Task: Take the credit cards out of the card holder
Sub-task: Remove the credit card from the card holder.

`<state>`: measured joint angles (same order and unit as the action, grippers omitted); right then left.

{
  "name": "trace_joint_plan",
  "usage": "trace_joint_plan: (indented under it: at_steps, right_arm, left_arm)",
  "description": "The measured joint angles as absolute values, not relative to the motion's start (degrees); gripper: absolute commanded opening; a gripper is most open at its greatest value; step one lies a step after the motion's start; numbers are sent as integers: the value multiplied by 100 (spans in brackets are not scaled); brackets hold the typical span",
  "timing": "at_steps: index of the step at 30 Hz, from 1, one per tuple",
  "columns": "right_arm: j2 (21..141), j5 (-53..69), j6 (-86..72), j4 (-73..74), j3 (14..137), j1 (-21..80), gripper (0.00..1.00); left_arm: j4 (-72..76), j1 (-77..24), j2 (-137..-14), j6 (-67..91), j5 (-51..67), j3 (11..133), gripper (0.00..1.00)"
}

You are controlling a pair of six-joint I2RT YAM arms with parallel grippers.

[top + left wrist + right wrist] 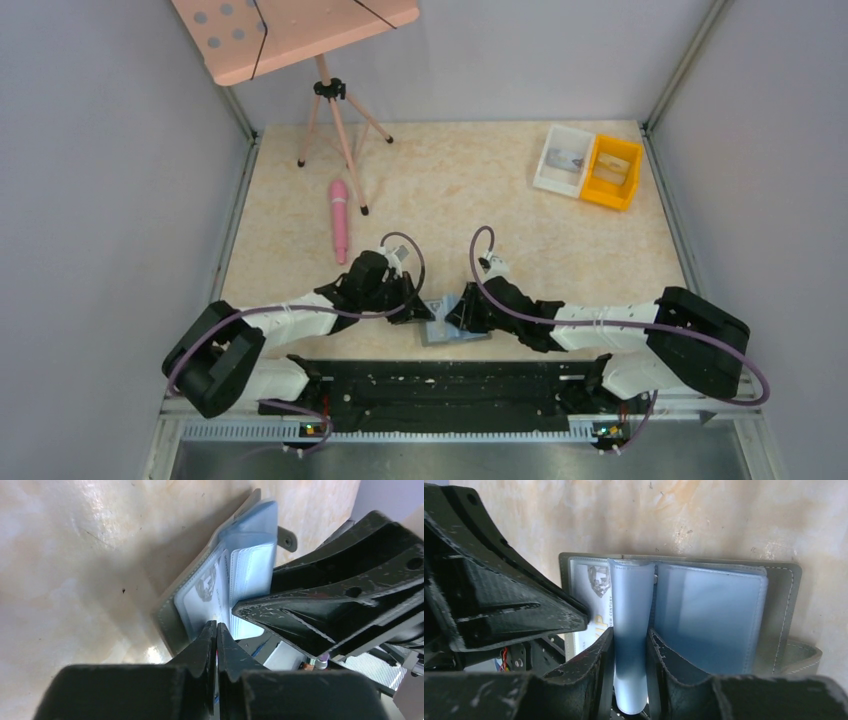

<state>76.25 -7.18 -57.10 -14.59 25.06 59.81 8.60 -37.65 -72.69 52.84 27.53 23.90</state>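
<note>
The card holder (456,327) lies open like a book on the table between both grippers, its dark-grey cover (785,595) around pale blue-grey panels. My right gripper (630,632) is slightly open, with a middle blue panel (630,595) standing upright between its fingers. A white credit card (202,600) with a crest sits in the left pocket (594,587). My left gripper (216,625) is shut at this card's near edge, and a thin strip shows between its fingers. From above, the left gripper (424,312) and right gripper (463,312) nearly meet over the holder.
A white bin (564,160) and a yellow bin (612,172) stand at the back right. A pink cylinder (340,218) lies at the left middle, beside a tripod (332,125) that carries a pink board (290,30). Grey walls enclose the table.
</note>
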Motion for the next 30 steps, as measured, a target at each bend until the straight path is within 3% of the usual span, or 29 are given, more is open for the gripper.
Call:
trace_joint_plan:
  at_steps: [8, 22, 30]
  right_arm:
    - [7629, -753, -5721, -1374, 2521, 5977, 51]
    - [7629, -1142, -5461, -336, 3020, 5979, 52]
    - [7640, -1129, -5424, -338, 3020, 6005, 58]
  left_arm:
    - [882, -3907, -7846, 5280, 2539, 2475, 0]
    - [1026, -3911, -8392, 5336, 2506, 2700, 0]
    - [945, -3918, -8392, 5334, 2499, 2766, 0]
